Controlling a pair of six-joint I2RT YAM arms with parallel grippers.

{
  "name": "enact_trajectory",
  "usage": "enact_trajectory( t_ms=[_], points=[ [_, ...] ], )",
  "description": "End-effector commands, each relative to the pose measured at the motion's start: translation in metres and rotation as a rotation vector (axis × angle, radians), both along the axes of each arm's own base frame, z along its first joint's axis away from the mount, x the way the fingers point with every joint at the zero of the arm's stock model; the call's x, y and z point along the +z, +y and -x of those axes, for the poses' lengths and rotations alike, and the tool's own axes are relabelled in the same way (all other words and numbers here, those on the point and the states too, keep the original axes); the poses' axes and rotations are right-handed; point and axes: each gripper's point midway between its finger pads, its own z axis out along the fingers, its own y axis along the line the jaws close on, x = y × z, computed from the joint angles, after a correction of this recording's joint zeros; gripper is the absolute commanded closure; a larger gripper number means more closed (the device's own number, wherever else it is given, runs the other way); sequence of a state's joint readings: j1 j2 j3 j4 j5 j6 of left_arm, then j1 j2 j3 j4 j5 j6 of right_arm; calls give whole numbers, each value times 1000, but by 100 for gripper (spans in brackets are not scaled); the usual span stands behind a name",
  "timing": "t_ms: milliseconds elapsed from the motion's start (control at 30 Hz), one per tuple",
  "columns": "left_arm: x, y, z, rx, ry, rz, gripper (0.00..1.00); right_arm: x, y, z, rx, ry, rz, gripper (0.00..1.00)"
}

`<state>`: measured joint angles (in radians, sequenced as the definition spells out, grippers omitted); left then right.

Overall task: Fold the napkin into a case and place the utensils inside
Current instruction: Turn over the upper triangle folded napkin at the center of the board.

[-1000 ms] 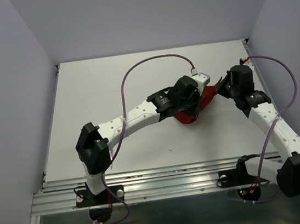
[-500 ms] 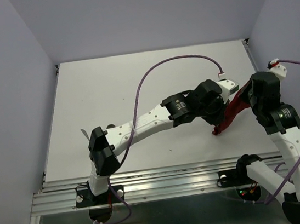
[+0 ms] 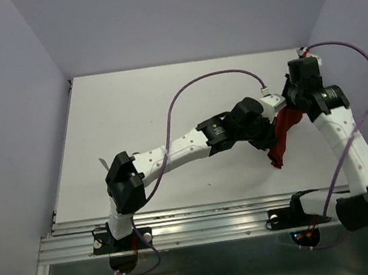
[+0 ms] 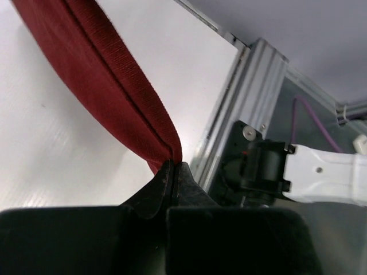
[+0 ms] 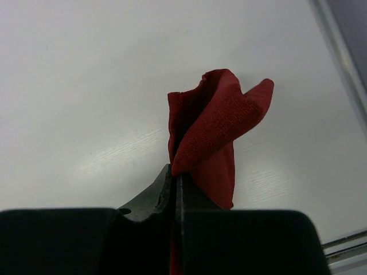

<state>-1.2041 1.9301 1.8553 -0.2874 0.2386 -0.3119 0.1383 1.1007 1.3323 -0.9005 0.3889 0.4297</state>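
The dark red napkin (image 3: 283, 134) hangs bunched above the right side of the white table (image 3: 141, 123), held by both grippers. My left gripper (image 3: 271, 141) is shut on the napkin; in the left wrist view the cloth (image 4: 109, 86) runs up and left from the closed fingertips (image 4: 174, 172). My right gripper (image 3: 295, 106) is shut on the napkin too; in the right wrist view the cloth (image 5: 215, 132) folds over above the closed tips (image 5: 175, 177). Only the tip of a utensil shows, beside the left arm's elbow in the top view.
The table's aluminium front rail (image 3: 202, 226) and the right arm's base (image 4: 269, 169) lie in front of the hanging cloth. Purple cables (image 3: 210, 80) loop above both arms. Grey walls enclose the left, back and right sides.
The right gripper has moved back toward the far right corner and the left gripper follows; the napkin, stretched between them half a second ago, now hangs more bunched and slightly farther back.
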Motion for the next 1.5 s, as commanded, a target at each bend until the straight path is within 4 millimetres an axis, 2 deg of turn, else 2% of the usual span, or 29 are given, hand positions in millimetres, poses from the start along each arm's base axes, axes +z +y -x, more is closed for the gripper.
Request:
enact_trajectory(
  t_ms=[0, 33, 67, 100, 133, 167, 200, 233, 267, 300, 400, 433, 500, 533, 733, 800, 1033, 1467],
  points=[
    [-18, 29, -6, -18, 106, 23, 100, -1, 30, -75, 142, -60, -46, 99],
    [-17, 41, -26, 23, 110, 45, 100, -16, 42, -99, 169, -36, -58, 99],
    [-24, 48, -36, 42, 120, 48, 100, -6, 49, -104, 190, -70, -67, 99],
    [-41, 57, -39, 43, 149, 37, 100, -29, 60, -121, 212, -18, -72, 99],
    [-48, 65, -48, 60, 159, 34, 100, -32, 70, -133, 230, -21, -77, 99],
    [-48, 76, -66, 100, 153, 59, 100, -46, 89, -148, 264, 1, -79, 99],
    [-69, 89, -68, 118, 186, 21, 100, -51, 101, -157, 290, 8, -89, 99],
    [-77, 96, -72, 131, 195, 7, 100, -56, 112, -165, 309, 13, -93, 99],
    [-86, 106, -81, 158, 193, 3, 100, -67, 135, -177, 348, 30, -94, 99],
    [-94, 112, -83, 171, 202, -10, 100, -73, 146, -182, 365, 40, -96, 99],
    [-105, 124, -86, 193, 217, -22, 100, -90, 174, -194, 408, 72, -98, 99],
    [-115, 132, -85, 203, 231, -39, 100, -102, 183, -202, 422, 90, -104, 99],
    [-119, 139, -85, 221, 238, -45, 100, -113, 195, -206, 445, 112, -112, 99],
    [-128, 146, -84, 234, 252, -61, 100, -123, 205, -208, 461, 129, -118, 99],
    [-151, 163, -75, 270, 298, -86, 100, -149, 232, -199, 510, 178, -120, 99],
    [-153, 164, -72, 272, 305, -75, 100, -153, 237, -196, 518, 185, -120, 99],
    [-184, 184, -58, 314, 350, -124, 100, -172, 253, -180, 537, 215, -125, 99],
    [-196, 194, -51, 327, 362, -140, 100, -197, 285, -156, 581, 260, -139, 99]
  ],
)
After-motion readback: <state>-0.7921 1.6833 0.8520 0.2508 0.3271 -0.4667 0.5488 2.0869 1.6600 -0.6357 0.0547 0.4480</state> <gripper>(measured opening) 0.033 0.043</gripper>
